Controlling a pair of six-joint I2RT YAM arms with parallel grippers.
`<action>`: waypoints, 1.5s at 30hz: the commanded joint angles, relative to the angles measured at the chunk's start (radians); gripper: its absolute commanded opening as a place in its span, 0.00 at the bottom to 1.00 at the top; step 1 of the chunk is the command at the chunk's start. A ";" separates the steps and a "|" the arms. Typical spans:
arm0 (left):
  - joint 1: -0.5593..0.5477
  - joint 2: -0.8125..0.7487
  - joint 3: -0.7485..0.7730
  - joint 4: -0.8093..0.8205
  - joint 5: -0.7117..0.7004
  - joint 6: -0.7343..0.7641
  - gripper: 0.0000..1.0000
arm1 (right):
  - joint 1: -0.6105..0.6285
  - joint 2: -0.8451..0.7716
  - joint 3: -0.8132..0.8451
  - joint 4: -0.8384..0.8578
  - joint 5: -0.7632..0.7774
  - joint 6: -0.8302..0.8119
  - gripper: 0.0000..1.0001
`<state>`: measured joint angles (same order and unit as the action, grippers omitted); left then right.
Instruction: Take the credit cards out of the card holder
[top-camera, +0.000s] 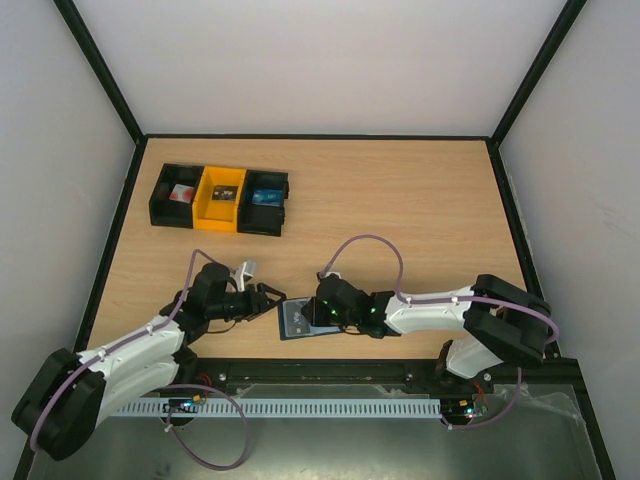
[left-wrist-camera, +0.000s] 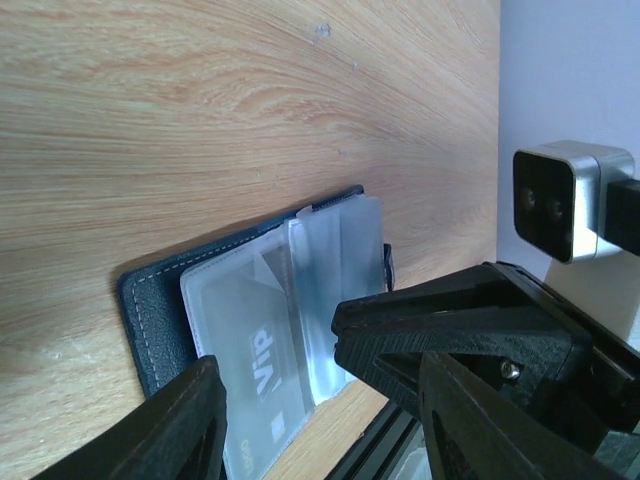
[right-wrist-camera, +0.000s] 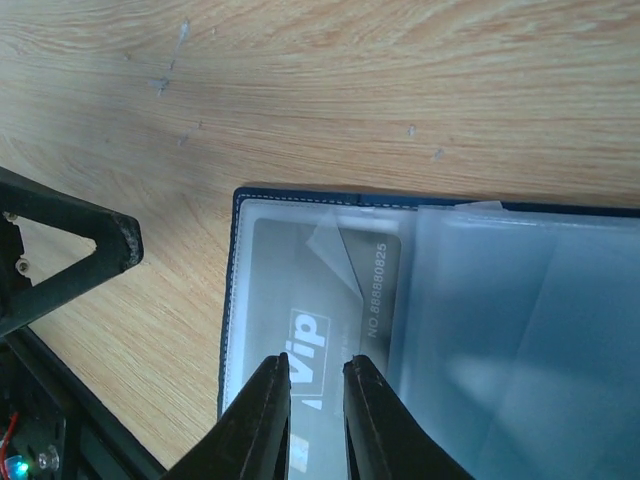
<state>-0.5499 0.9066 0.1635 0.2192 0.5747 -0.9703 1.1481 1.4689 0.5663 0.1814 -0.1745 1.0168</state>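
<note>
1. Top external: the card holder lies open on the surface close to its near edge, between my left gripper and my right gripper; both are low, right beside it.
2. Left wrist: my left gripper is released, jaws wide with nothing between them; the card holder shows soft clear sleeves over a grey credit card; I judge the holder light and likely to slide or lift unless I pin its leather edge.
3. Right wrist: my right gripper is nearly clenched, only a slit left, over the credit card; I cannot tell whether it pinches sleeve, card or nothing; the card looks thin, stiff and slick, so I would take it by whatever edge shows at the sleeve's mouth, not by the floppy plastic.
</note>
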 joint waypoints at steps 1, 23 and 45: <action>-0.019 0.002 -0.051 0.108 -0.005 -0.066 0.54 | 0.013 0.008 0.031 -0.056 0.013 -0.008 0.17; -0.084 0.022 -0.048 0.092 -0.051 -0.074 0.56 | 0.047 0.079 0.082 -0.190 0.111 -0.036 0.18; -0.148 0.084 -0.044 0.088 -0.128 -0.054 0.51 | 0.056 0.109 0.003 -0.095 0.113 0.012 0.02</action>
<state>-0.6910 0.9737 0.1200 0.3016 0.4744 -1.0389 1.1946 1.5467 0.5961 0.1017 -0.0753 1.0172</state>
